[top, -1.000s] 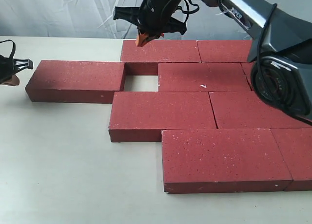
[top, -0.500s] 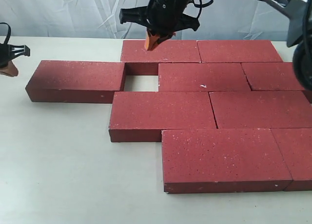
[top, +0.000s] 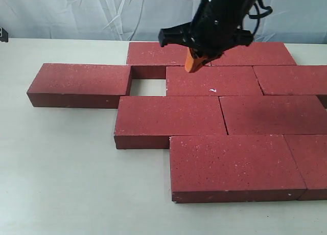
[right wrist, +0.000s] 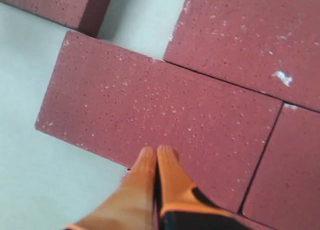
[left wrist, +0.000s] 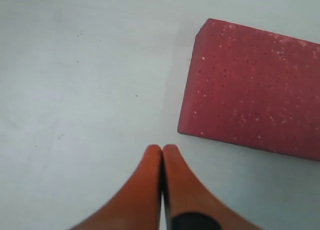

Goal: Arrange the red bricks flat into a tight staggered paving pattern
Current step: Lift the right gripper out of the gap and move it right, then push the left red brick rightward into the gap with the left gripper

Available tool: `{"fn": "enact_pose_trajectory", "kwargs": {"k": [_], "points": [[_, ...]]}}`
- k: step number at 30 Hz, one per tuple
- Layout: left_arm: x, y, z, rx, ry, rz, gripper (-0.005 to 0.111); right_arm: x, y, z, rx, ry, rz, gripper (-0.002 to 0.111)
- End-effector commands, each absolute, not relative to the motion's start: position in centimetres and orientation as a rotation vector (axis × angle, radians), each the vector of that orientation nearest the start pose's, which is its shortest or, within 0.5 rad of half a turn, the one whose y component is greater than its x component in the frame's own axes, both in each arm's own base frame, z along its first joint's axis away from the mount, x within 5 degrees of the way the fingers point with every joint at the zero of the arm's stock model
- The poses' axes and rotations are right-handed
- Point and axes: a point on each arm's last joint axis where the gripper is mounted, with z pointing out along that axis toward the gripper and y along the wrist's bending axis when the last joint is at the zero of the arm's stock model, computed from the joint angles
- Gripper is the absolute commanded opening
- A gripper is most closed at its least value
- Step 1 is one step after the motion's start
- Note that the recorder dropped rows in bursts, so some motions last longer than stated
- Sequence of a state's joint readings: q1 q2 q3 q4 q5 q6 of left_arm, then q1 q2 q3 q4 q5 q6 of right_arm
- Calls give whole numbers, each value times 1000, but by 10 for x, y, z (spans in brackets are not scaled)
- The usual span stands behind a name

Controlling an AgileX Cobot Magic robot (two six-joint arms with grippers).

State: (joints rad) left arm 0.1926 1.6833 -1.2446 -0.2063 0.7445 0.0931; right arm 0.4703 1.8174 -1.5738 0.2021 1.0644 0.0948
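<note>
Several red bricks lie flat in staggered rows on the table. The left brick [top: 79, 84] [left wrist: 255, 105] sits apart, and a square gap [top: 148, 87] separates it from the chipped brick [top: 214, 80] [right wrist: 250, 35]. My right gripper [top: 193, 65] [right wrist: 156, 151] is shut and empty. It hangs over the seam between the back-row brick [top: 168, 53] and the chipped brick. In the right wrist view its tips are above the third-row brick [right wrist: 150, 110] [top: 168, 120]. My left gripper [left wrist: 161, 149] is shut on nothing, over bare table near a corner of the left brick, and out of the exterior view.
The pale table [top: 61, 168] stretches to the left of and in front of the bricks. The front-row brick [top: 235, 166] lies nearest the camera. A white cloth backdrop [top: 76, 13] hangs behind the table.
My right arm swung right and toward the front, from the back-left brick to above the chipped brick. The left gripper withdrew off the left edge of the exterior view.
</note>
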Motion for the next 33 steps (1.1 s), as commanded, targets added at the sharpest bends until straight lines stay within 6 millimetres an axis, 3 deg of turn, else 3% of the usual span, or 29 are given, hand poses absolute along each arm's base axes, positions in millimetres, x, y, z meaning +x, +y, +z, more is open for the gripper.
{"fn": "enact_pose_trajectory", "kwargs": {"k": [1,7,10,19,26,33], "points": [[338,46,266,-280,2632,-171,0,326,141,294,-318,2752,391,-1],[333,42,273,-259,2629,-215,0,307,72,300,-102,2704,343,-1],[335,38,275,-218,2608,-275,0,296,53,301,-36,2665,308,-1],[344,42,272,-161,2542,-213,0,284,49,292,-49,2645,256,-1],[363,48,233,-183,2599,-193,0,284,56,294,15,2635,381,-1],[382,55,203,-198,2566,-127,0,285,57,295,16,2625,394,-1]]}}
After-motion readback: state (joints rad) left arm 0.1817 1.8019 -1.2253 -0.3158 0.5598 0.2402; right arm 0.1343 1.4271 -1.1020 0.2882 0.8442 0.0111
